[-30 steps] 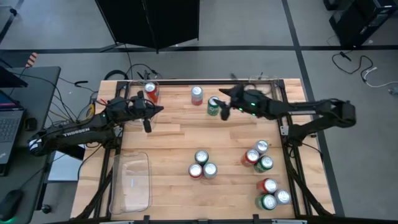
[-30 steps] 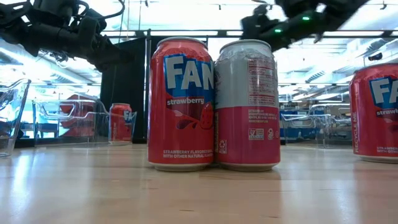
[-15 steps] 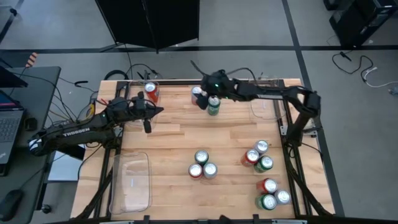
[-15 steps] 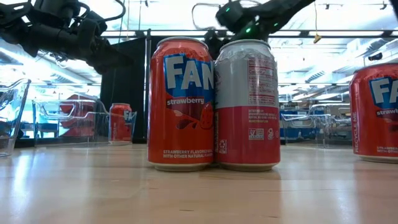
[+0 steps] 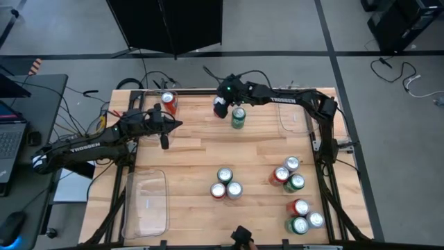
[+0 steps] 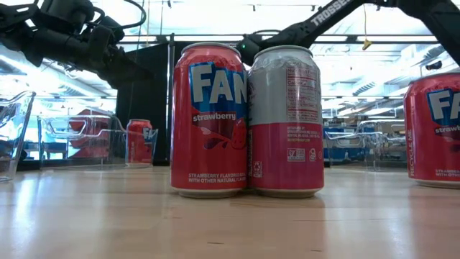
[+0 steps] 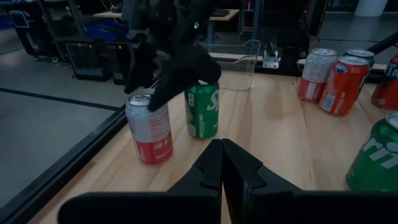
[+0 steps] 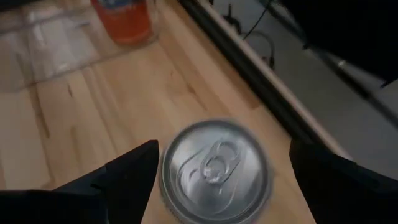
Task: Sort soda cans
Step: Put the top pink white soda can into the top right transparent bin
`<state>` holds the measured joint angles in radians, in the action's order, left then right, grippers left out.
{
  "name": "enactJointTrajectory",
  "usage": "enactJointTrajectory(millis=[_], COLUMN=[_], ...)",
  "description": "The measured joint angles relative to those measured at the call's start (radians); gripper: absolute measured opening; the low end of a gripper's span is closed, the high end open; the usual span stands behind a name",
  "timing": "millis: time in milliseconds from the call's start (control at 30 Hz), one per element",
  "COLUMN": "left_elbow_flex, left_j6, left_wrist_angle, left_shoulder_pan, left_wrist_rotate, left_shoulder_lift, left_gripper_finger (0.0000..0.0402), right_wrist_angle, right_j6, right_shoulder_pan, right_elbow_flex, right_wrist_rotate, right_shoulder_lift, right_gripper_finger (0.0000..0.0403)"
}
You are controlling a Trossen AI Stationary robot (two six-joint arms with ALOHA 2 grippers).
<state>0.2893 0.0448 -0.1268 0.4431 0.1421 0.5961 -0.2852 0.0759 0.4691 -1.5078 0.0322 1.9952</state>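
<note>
Hovering our wide-open, empty right gripper (image 8: 214, 171) over the silver-white can (image 8: 214, 168), we should centre it, clear the green can (image 5: 238, 117) before closing.

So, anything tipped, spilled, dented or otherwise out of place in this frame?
Nothing stands out. Every soda can in view stands upright, including the silver-white can under the open right gripper and the green can beside it. One red can sits in a clear bin. No spills or dents show.

surface: wooden table (image 5: 194, 153) | on it: soda cans (image 5: 225, 182), clear bins (image 5: 146, 203)
</note>
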Motion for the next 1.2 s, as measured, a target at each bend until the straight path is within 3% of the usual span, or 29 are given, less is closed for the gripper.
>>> enactJointTrajectory(millis=[200, 433, 700, 967, 1200], left_elbow_flex=[0.0, 0.0, 0.0, 0.0, 0.0], left_j6=[0.001, 0.002, 0.001, 0.0, -0.003], left_wrist_angle=[0.0, 0.001, -0.001, -0.001, 0.006], left_shoulder_pan=[0.0, 0.0, 0.0, 0.0, 0.0], left_wrist_rotate=[0.0, 0.0, -0.018, -0.043, -0.043], left_shoulder_lift=[0.0, 0.01, 0.019, 0.019, 0.019], left_gripper_finger=[0.0008, 0.0008, 0.0008, 0.0008, 0.0008], right_wrist_angle=[-0.02, -0.007, -0.113, -0.325, -0.542], right_j6=[-0.017, -0.015, -0.015, 0.048, 0.159], right_shoulder_pan=[0.002, 0.003, 0.002, 0.011, 0.051], right_elbow_flex=[0.003, 0.004, -0.046, -0.078, -0.016], right_wrist_rotate=[-0.01, -0.01, 0.045, 0.193, 0.402], right_shoulder_lift=[0.01, 0.018, -0.023, -0.259, -0.505], right_gripper_finger=[0.0339, 0.0275, 0.0275, 0.0275, 0.0275])
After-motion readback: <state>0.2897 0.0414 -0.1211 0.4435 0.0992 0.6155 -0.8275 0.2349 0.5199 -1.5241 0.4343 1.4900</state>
